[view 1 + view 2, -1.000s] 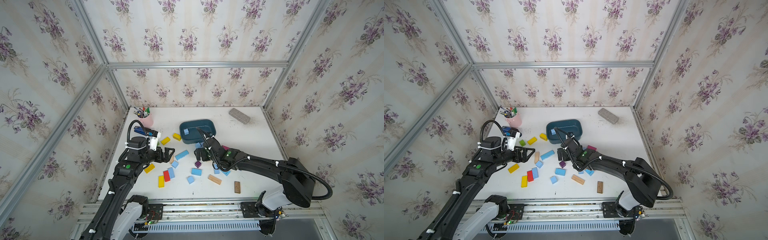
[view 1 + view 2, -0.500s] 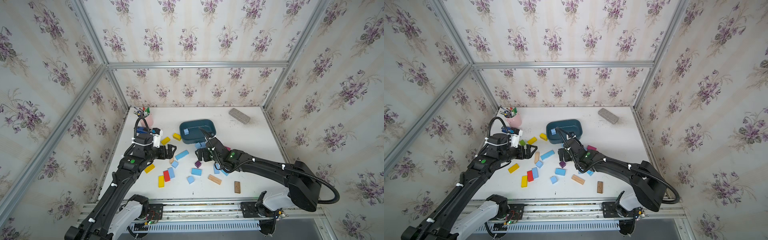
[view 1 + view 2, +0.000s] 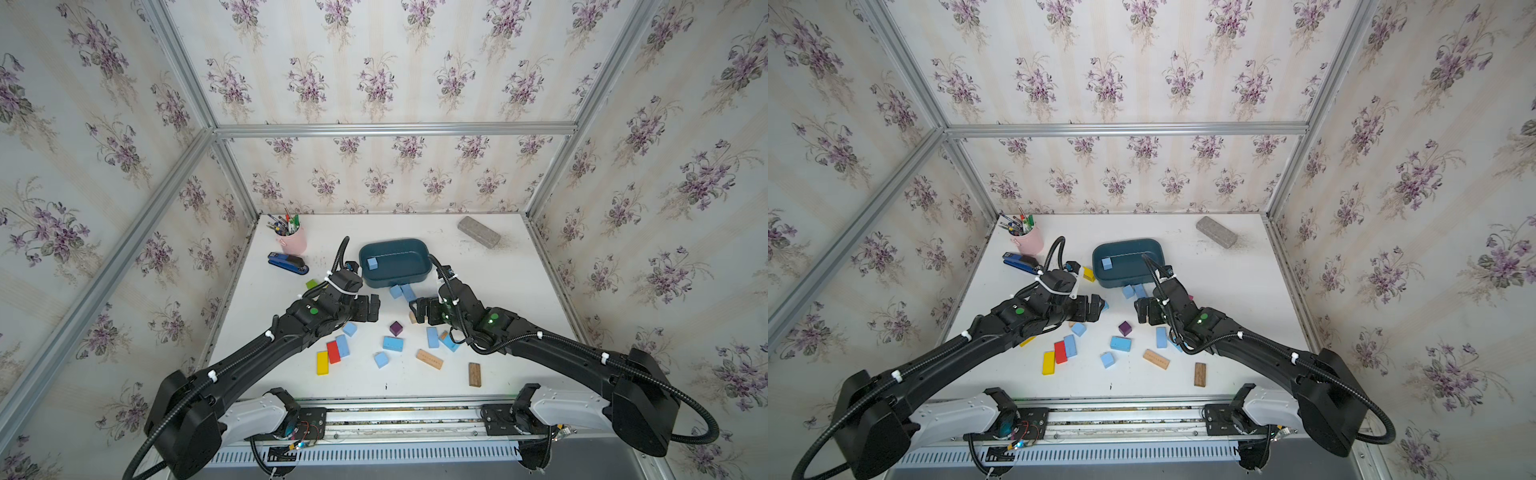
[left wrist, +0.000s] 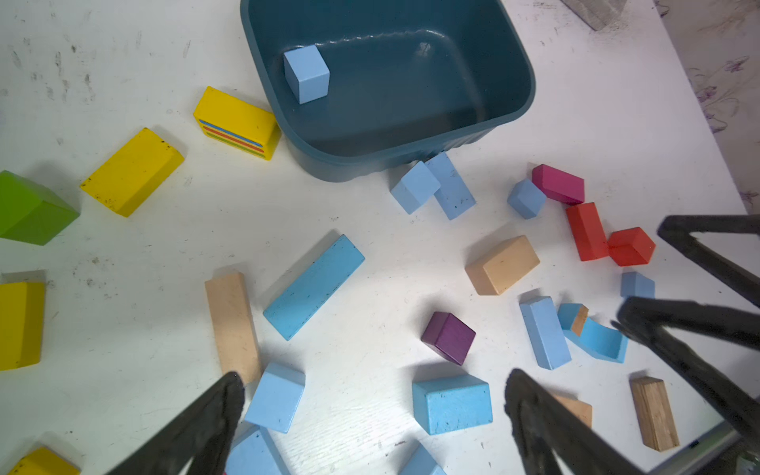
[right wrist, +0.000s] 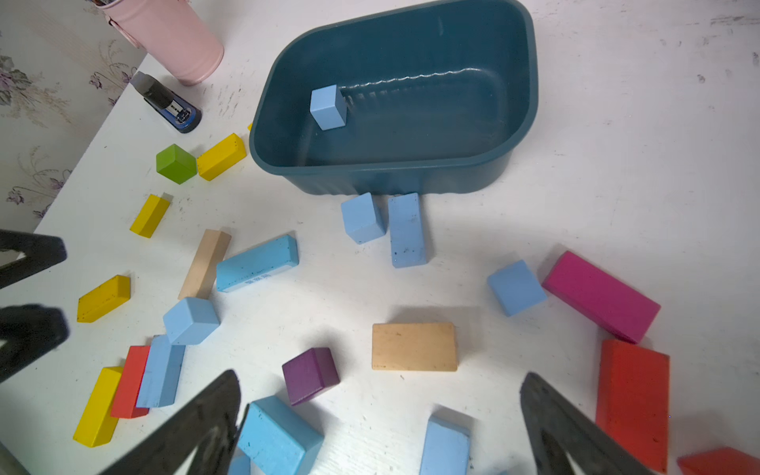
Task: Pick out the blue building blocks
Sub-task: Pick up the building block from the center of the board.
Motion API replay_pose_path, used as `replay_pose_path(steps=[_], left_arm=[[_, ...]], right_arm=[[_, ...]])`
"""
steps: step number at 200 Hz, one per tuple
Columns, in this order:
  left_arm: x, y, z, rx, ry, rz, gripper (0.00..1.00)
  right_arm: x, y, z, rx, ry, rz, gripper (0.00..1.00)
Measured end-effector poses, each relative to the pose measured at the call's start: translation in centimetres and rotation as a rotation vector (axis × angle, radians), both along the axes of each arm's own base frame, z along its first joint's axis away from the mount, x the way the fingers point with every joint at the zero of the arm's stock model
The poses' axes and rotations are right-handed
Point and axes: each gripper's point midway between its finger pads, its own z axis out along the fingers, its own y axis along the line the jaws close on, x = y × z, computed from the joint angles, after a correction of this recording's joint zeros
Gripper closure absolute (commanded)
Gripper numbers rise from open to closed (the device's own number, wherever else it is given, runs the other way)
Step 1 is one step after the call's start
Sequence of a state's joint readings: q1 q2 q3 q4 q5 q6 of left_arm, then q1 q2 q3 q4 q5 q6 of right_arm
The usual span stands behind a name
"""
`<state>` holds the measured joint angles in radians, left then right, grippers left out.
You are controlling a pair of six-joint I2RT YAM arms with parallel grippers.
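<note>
Several light-blue building blocks lie scattered on the white table. Among them are a cube (image 3: 350, 329), a brick (image 3: 392, 344) and a cube-and-brick pair (image 3: 408, 292) against the teal bin (image 3: 405, 266). One blue cube (image 3: 372, 263) sits inside the bin. My left gripper (image 3: 376, 308) and right gripper (image 3: 415, 311) hover facing each other over the middle of the blocks, both open and holding nothing. The left wrist view shows the left gripper (image 4: 376, 380) above a blue brick (image 4: 452, 403). In the right wrist view, the right gripper (image 5: 380, 382) is above a blue brick (image 5: 279, 436).
A purple cube (image 3: 396, 328), red (image 3: 333, 351) and yellow (image 3: 322, 363) bricks and wood blocks (image 3: 429, 359) lie mixed among the blue ones. The pink pen cup (image 3: 292, 241) and dark blue stapler (image 3: 287, 264) stand at the back left. A grey block (image 3: 478, 232) sits at the back right.
My left arm has swung right, from beside the stapler to the middle of the table. The right gripper has drifted slightly right. Both stayed open.
</note>
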<state>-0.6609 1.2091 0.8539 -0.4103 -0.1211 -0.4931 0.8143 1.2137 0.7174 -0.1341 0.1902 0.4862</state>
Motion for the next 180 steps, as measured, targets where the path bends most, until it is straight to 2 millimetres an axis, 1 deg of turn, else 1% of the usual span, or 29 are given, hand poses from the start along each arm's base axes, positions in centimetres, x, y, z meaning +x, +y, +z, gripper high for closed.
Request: replay_pose_path(steps=[42, 90, 134, 149, 162, 180], left_arm=[[0.5, -2.2, -2.3, 0.05, 0.028, 0.006, 0.01], [2.5, -3.9, -5.7, 0.102, 0.076, 0.033, 0.02], [5.2, -7.3, -7.1, 0.068, 0.082, 0.057, 0.05], [6.1, -8.4, -7.6, 0.061, 0.084, 0.064, 0.09], [6.8, -9.0, -8.0, 0.062, 0.081, 0.075, 0.11], [7.6, -9.3, -8.5, 0.072, 0.077, 0.095, 0.15]], right_arm=[[-0.5, -1.4, -0.4, -0.014, 0.001, -0.011, 0.0], [-1.1, -2.3, -0.5, -0.015, 0.001, -0.017, 0.0], [-1.7, -3.2, -0.7, -0.029, 0.006, -0.023, 0.0], [-1.8, -3.5, -0.7, -0.031, 0.005, -0.028, 0.0], [-1.8, -3.6, -0.6, -0.029, 0.003, -0.031, 0.0], [-1.9, -3.9, -0.6, -0.03, 0.0, -0.035, 0.01]])
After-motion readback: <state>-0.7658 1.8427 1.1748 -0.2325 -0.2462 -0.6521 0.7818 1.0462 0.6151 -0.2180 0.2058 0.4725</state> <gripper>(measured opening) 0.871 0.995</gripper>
